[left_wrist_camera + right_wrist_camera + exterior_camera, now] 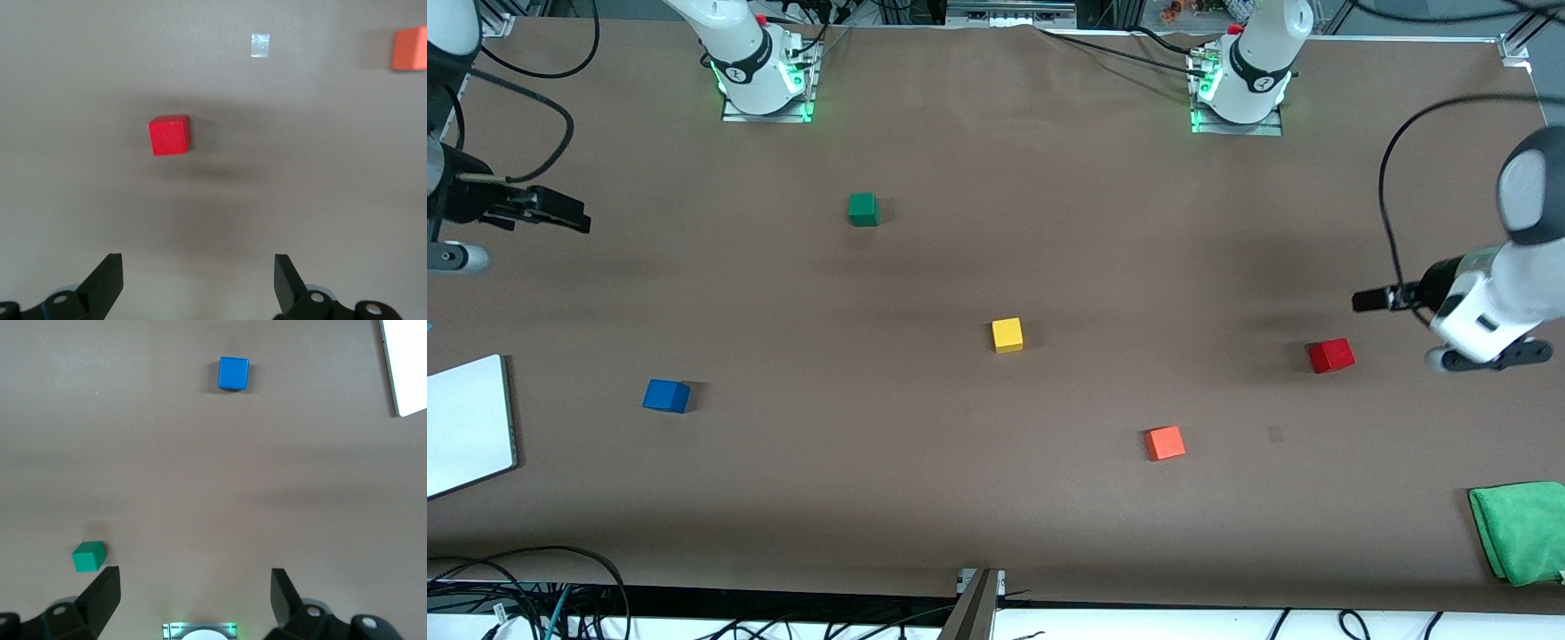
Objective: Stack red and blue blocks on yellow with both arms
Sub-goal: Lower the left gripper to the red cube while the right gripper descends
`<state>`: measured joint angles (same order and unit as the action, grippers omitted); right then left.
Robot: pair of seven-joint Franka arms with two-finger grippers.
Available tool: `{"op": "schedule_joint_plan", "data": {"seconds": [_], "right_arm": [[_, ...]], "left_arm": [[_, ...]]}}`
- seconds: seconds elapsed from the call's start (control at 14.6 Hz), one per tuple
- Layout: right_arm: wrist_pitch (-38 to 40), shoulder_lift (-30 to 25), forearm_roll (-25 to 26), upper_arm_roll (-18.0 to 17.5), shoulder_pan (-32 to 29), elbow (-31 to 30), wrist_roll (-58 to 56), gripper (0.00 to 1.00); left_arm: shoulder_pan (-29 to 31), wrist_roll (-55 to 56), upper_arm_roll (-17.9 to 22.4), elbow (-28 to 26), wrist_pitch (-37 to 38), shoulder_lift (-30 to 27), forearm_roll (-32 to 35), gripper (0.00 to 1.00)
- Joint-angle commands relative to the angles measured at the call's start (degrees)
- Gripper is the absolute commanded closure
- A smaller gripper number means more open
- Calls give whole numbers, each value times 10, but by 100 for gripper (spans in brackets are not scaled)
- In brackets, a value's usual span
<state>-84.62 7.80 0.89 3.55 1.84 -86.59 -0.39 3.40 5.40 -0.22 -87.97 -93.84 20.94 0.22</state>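
The yellow cube (pixel 1007 335) sits alone near the middle of the table. The red cube (pixel 1332 356) lies toward the left arm's end and also shows in the left wrist view (pixel 169 135). The blue cube (pixel 666 396) lies toward the right arm's end and also shows in the right wrist view (pixel 233 373). My left gripper (pixel 1365 300) hangs over the bare table beside the red cube, open and empty (pixel 199 280). My right gripper (pixel 574 216) hangs over the table's right-arm end, open and empty (pixel 195 593).
A green cube (pixel 863 209) lies near the right arm's base. An orange-red cube (pixel 1165 443) lies nearer the front camera than the red cube. A white board (pixel 467 425) lies at the right arm's end, a green cloth (pixel 1520 531) at the left arm's end.
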Motion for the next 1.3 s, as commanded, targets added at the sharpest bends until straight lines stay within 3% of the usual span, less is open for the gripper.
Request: {"op": "schedule_joint_plan", "data": {"seconds": [0.0,0.27,0.76,1.03,1.24], "right_arm": [[-24,20,1,-2,-4,2,-1,0],[-49,46,4,-2,-9,2,6,0],[-94,100,10,-1,-23,2,-1,0],[-135,151,16,-1,-24,11,3,0],[-174,186,14,-2,-30,12,3,0]], "left_arm": [[6,15,0,-19,-44,38,35,0],[41,17,0,-63,-143,80,48,0],[51,35,-7,-64,-230,146,40,0],[54,50,-7,-74,-258,160,41,0],[60,49,-7,-122,-302,157,40,0]]}}
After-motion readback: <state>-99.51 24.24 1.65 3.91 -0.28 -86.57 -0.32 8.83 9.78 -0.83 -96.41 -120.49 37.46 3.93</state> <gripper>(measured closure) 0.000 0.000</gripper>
